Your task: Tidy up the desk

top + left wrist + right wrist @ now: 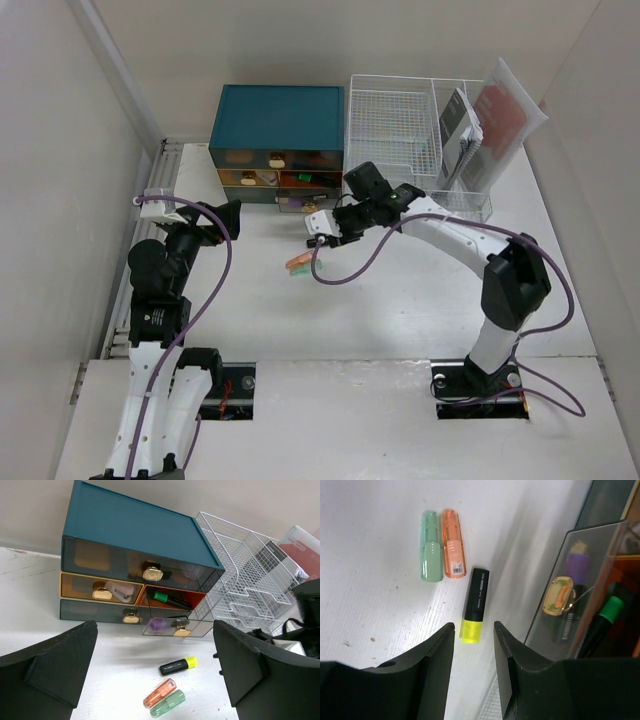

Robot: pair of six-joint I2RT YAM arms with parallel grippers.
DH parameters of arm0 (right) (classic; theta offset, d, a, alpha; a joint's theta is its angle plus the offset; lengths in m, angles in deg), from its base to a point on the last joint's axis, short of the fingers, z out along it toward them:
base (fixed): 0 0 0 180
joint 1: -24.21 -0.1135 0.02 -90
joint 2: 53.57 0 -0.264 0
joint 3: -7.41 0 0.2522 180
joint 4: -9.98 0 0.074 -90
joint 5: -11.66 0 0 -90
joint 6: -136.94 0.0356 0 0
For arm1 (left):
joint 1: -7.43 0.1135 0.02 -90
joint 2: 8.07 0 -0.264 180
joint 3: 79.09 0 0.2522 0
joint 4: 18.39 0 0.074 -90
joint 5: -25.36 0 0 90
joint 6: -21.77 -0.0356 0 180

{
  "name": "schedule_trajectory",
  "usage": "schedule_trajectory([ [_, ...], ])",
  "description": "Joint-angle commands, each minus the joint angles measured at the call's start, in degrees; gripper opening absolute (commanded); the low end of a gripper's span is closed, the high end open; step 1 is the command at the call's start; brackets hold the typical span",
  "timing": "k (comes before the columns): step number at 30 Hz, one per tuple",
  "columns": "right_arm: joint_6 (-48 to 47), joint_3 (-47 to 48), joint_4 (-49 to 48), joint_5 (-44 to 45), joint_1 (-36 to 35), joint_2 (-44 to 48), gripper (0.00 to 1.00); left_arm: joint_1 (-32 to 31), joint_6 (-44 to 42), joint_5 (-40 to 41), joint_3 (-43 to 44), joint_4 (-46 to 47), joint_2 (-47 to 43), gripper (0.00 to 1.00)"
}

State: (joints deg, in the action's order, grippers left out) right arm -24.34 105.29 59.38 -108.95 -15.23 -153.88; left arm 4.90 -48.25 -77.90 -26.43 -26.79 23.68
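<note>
White desk (400, 310) spans a booth of pale walls. Nearest, a green marker (430, 545) and an orange marker (453, 542) lie side by side, with a highlighter (475, 597) just beside them. The right gripper (473, 630) hangs over the highlighter's yellow cap, fingers partly spread and empty, likely lining up a pick. The left gripper (155, 645) hovers aside, fingers spread wide, holding nothing. Beyond, the box (275, 115) has one low drawer (175, 626) standing out, probably to take the pens. Farthest, a rack (395, 125) holds booklets (462, 130).
</note>
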Motion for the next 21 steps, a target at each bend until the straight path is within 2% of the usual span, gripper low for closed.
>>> schedule_trajectory([
  [1,-4.04,-0.18,-0.47,1.5,0.07,-1.54,0.43,-0.2,-0.65,-0.45,0.04,3.51,-0.19,1.0],
  [10,-3.42,1.14,-1.79,9.42,-0.55,-8.92,0.43,-0.2,-0.65,-0.45,0.04,3.51,-0.19,1.0],
  [21,-0.52,3.33,-4.7,17.6,-1.6,-13.5,0.44,-0.2,-0.12,-0.45,0.04,3.51,-0.72,1.0],
])
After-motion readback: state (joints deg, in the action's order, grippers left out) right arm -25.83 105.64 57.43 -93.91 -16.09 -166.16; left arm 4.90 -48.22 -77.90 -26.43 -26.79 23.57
